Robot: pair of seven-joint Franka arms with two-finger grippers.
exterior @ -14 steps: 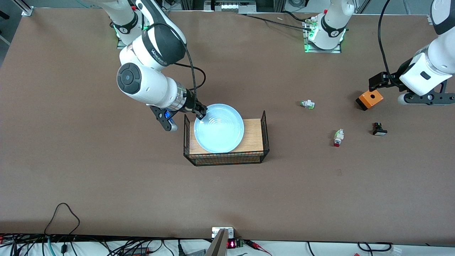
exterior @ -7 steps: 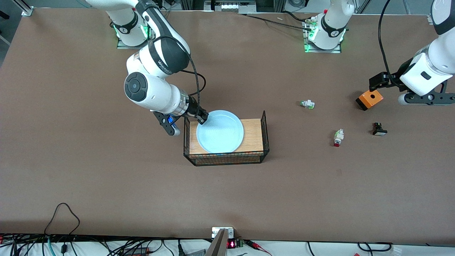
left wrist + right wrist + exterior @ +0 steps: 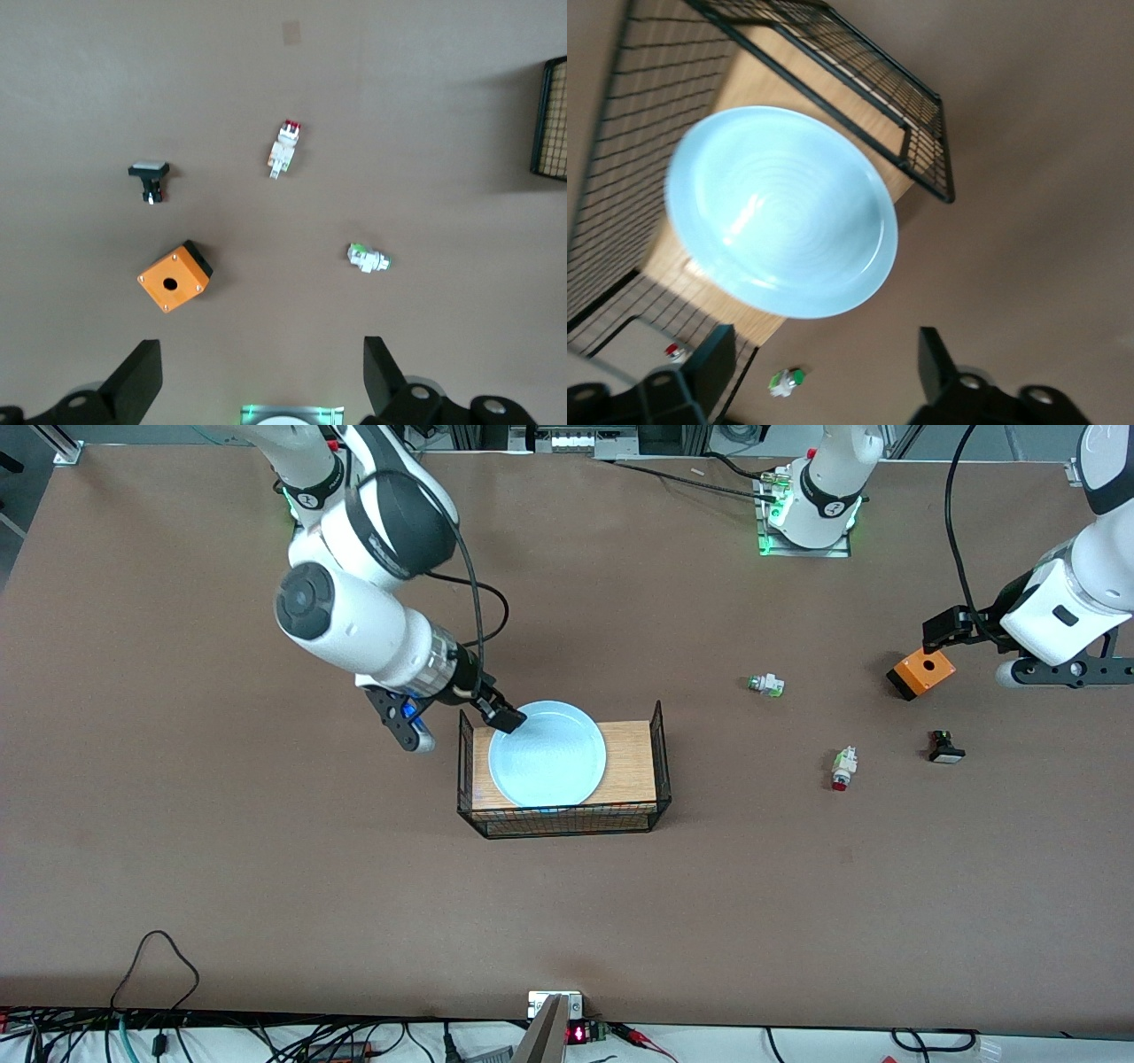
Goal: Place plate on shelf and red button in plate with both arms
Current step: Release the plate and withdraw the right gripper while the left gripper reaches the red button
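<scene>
The light-blue plate (image 3: 547,753) lies on the wooden floor of the wire basket (image 3: 661,755); it also shows in the right wrist view (image 3: 784,212). My right gripper (image 3: 499,717) is open and empty, above the plate's rim at the right arm's end of the basket, its jaws apart in the right wrist view (image 3: 824,354). The red button (image 3: 842,768) lies on the table toward the left arm's end, also in the left wrist view (image 3: 284,149). My left gripper (image 3: 1063,671) waits open and empty over the table beside the orange box (image 3: 921,673), jaws wide apart in its wrist view (image 3: 263,365).
A green-tipped white switch (image 3: 766,685) lies between the basket and the orange box (image 3: 174,276). A black-and-white button (image 3: 945,747) lies beside the red button, nearer the left arm's end. The basket's wire walls (image 3: 921,150) stand up around the plate.
The right gripper lowered the plate into the basket, let it go and drew back upward from the rim. The left arm has barely moved.
</scene>
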